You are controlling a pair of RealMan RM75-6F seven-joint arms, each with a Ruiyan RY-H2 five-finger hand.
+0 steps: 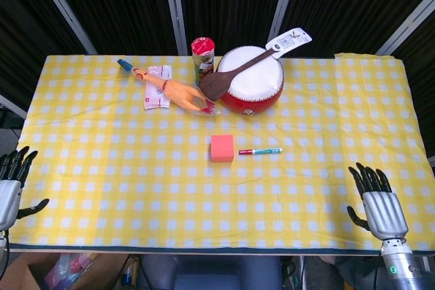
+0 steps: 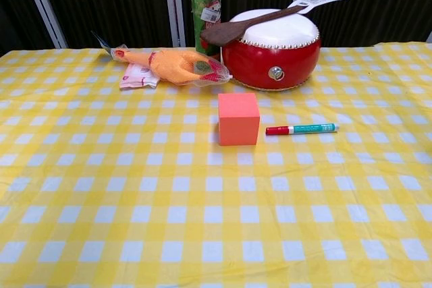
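Two hands: we saw both low at the near edge of the table (image 1: 81, 236), each well apart from the pink block (image 1: 222, 148), which we took as our landmark.
Left hand (image 1: 12, 185): it lay far to the left of the block and nearer to us, at the table's left corner; its fingers were spread and it grasped nothing.
Right hand (image 1: 377, 202): it stood far to the right of the block and nearer to us, fingers upright and apart, released, with nothing in it.
Pink block: it rested near the middle of the yellow checked cloth (image 1: 326, 195), the thing nearest to both hands along with the marker.
Marker (image 1: 260, 151): it lay flat just to the right of the block, red cap toward the block, not touching it.
Drum (image 1: 253, 83): red with a white skin, it stood beyond the block and slightly right.
Wooden spatula (image 1: 234, 76): it rested across the drum's top, a white tag at its handle end.
Can (image 1: 202, 59): it stood upright beyond the block, just left of the drum.
Rubber chicken (image 1: 173, 91): it lay beyond the block to the left, over a small packet (image 1: 156, 86).
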